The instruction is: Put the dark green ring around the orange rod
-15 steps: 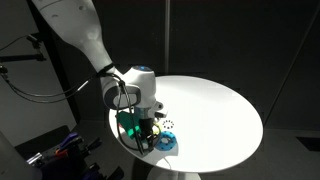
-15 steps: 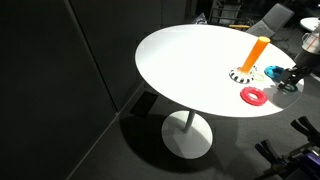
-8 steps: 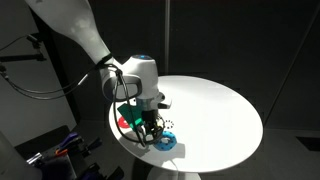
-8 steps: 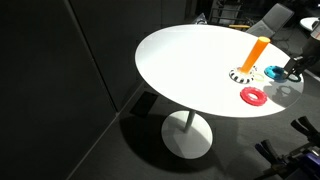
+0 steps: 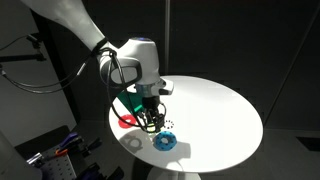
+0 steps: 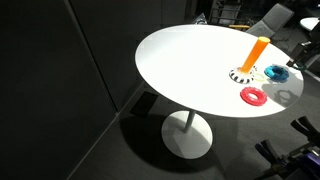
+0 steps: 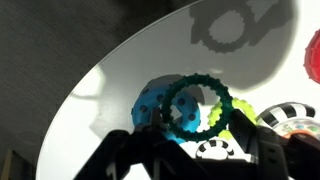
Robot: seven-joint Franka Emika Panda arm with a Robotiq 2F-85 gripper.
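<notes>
One round white table [image 6: 190, 60] stands in a dark room with black walls. The dark green ring [image 7: 197, 105], donut-shaped with a knobbly rim, is lifted off the tabletop, above a blue ring [image 7: 148, 108] and near the orange rod [image 6: 258, 50]. The gripper [image 5: 150, 123] has its fingers clamped on the ring's opposite outer sides.

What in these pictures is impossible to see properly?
- In an exterior view, the gripper carries the dark green ring, but there it is too small and dark to make out. Only the wrist view shows it.
- In an exterior view with the orange rod, the gripper is lost at the right edge.
- In the wrist view, the red ring is cut by the right edge.
</notes>
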